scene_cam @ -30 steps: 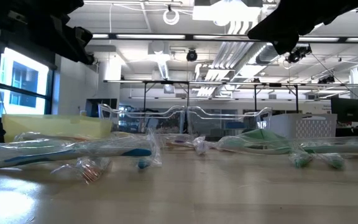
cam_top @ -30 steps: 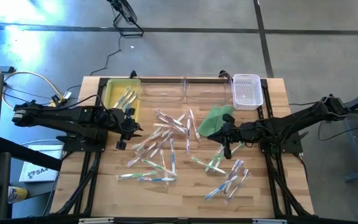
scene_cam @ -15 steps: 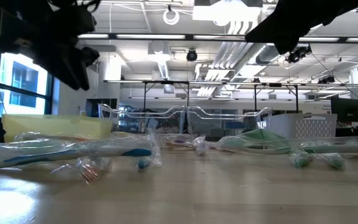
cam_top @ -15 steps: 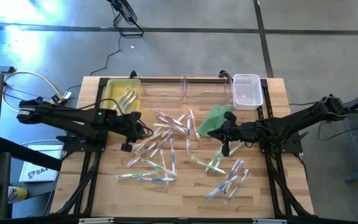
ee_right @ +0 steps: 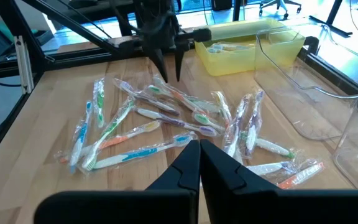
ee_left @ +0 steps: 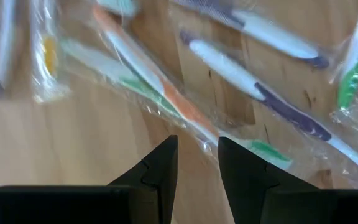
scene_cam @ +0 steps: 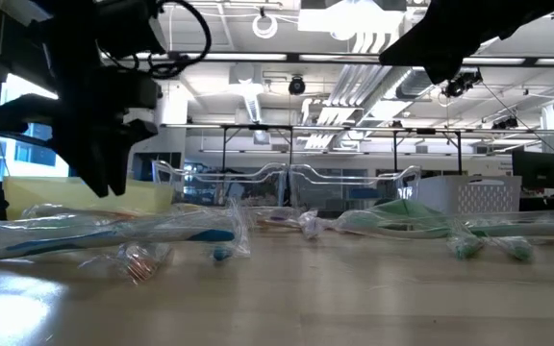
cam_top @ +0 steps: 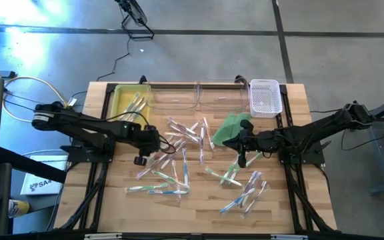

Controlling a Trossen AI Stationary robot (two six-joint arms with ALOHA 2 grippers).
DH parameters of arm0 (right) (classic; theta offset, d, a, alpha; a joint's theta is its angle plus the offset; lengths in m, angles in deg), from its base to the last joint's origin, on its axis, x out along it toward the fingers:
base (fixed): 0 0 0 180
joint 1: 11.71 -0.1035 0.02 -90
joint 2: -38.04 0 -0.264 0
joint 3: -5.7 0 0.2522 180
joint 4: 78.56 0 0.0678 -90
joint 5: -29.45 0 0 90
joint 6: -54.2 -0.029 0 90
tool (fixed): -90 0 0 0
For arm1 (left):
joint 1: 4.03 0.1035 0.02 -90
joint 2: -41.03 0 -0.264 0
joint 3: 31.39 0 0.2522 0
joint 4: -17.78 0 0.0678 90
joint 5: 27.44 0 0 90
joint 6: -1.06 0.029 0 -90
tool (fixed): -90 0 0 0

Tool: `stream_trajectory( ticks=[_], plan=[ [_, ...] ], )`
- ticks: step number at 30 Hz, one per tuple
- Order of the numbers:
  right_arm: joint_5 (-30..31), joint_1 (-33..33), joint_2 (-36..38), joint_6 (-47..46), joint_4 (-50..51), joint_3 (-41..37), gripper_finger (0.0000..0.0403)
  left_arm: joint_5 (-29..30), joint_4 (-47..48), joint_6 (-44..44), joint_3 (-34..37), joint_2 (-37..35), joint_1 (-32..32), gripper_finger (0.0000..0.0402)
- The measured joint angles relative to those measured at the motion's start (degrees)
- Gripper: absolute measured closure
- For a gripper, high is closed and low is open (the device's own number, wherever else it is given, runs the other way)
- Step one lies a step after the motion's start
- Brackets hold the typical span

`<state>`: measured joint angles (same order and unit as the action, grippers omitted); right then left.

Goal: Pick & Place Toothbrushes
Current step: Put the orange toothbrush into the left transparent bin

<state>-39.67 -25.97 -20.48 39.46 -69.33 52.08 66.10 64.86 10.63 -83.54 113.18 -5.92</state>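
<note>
Left arm has come almost straight down; left gripper (cam_top: 157, 143) now hangs over the left edge of the toothbrush pile and shows low in the low view, where it sat higher before. Its jaws stand apart with nothing between them; the left wrist view shows the two fingertips (ee_left: 160, 163) just above two crossing wrapped brushes, one orange and white, one green and white, though that view is blurred, so I can't say if they touch the wrappers. Right arm hasn't moved: right gripper (cam_top: 241, 159) sits just beside the green cloth (cam_top: 230, 129), jaws closed on nothing, tips together in the right wrist view. Toothbrushes (cam_top: 179, 148) lie scattered in clear wrappers across the middle of the wooden table (cam_top: 292, 200), a second loose group (cam_top: 245, 190) toward the front right. A few more already lie inside the yellow bin at the back left. Two clear bins (cam_top: 199, 97) and a white basket (cam_top: 265, 97) stand in a row beside it along the back edge.
</note>
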Motion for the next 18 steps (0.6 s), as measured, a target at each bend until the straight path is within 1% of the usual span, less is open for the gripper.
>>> stream_trajectory(
  ticks=[5,12,18],
  plan=[
    [0.0,0.0,0.0,0.0,0.02,0.02,0.04,-0.04,-0.09,-6.61,0.0,1.93,0.02,0.0291],
    [0.0,0.0,0.02,-0.02,0.0,0.0,0.04,-0.08,-0.81,-8.76,0.0,2.26,0.02,0.0291],
    [-0.01,0.0,0.01,-0.02,0.0,0.0,0.04,-0.12,-0.82,-12.88,0.0,2.26,0.02,0.029]
  ],
)
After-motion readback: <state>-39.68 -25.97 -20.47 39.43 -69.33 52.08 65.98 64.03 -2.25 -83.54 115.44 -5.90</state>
